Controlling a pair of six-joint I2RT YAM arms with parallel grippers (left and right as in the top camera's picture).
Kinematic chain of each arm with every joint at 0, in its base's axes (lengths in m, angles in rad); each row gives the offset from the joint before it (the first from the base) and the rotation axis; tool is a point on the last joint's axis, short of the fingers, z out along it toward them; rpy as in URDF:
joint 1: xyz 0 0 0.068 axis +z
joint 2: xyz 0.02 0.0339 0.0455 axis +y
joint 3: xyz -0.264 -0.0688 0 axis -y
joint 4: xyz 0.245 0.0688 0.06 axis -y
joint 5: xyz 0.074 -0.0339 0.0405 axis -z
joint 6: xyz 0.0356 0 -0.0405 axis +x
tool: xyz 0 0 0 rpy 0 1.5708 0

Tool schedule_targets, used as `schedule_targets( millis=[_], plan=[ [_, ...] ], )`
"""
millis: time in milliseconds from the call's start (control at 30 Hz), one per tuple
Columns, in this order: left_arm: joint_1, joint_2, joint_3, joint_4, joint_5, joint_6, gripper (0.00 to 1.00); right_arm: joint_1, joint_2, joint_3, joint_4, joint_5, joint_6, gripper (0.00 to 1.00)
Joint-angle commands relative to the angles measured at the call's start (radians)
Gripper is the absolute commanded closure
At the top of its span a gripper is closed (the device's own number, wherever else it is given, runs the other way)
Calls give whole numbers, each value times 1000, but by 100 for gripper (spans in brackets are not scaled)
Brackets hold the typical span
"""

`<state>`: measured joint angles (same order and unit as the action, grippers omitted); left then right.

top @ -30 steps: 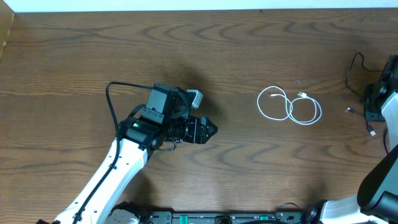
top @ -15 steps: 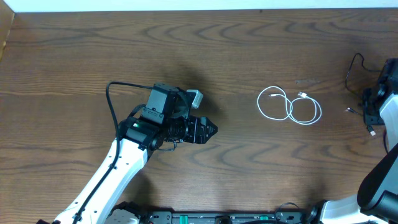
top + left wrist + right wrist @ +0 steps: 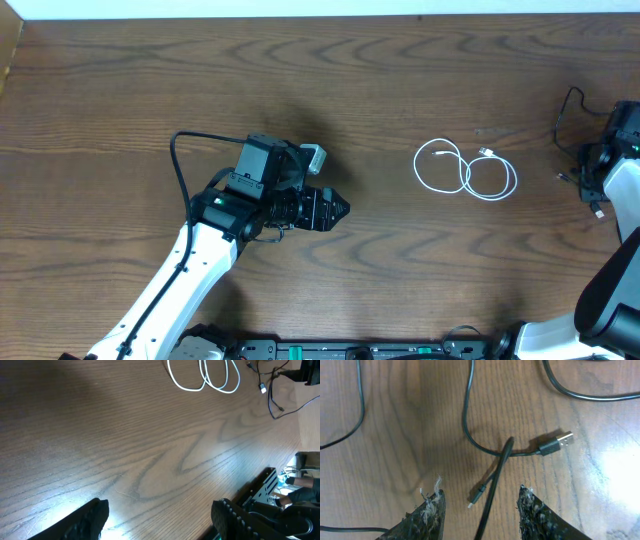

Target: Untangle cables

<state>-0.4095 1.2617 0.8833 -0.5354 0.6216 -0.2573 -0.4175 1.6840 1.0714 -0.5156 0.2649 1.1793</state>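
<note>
The white cable (image 3: 465,170) lies in two loose loops on the table right of centre, and also shows at the top of the left wrist view (image 3: 205,375). The thin black cable (image 3: 562,110) lies apart from it at the far right edge. In the right wrist view the black cable (image 3: 470,425) curves across the wood, with a USB plug (image 3: 557,442) and a small plug (image 3: 476,495). My right gripper (image 3: 480,510) is open just above it, with one black strand running between the fingers. My left gripper (image 3: 160,520) is open and empty, far left of the white cable.
The left arm (image 3: 250,195) reaches over the table's middle left with its own thick black cable looped behind it. The right arm (image 3: 620,180) stands at the right edge. A metal rail (image 3: 260,487) runs along the table's near edge.
The right arm's wrist has shifted slightly over the black cable. The left arm and the white cable have not moved.
</note>
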Motion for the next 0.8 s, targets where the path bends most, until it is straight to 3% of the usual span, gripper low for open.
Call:
schedule_targets(
  millis=[0, 367, 600, 667, 767],
  plan=[
    [-2, 6, 15, -3, -9, 12, 30, 3, 1, -6, 4, 12, -6, 58],
    [-2, 6, 15, -3, -9, -10, 29, 7, 2, -20, 28, -22, 8, 62],
    [-2, 6, 15, -3, -9, -10, 30, 7, 2, -97, 147, -25, 39, 63],
    [-2, 6, 15, -3, -9, -10, 30, 7, 2, -106, 171, -24, 39, 70],
    [-2, 6, 15, -3, -9, -10, 30, 7, 2, -106, 190, -25, 30, 94]
  ],
)
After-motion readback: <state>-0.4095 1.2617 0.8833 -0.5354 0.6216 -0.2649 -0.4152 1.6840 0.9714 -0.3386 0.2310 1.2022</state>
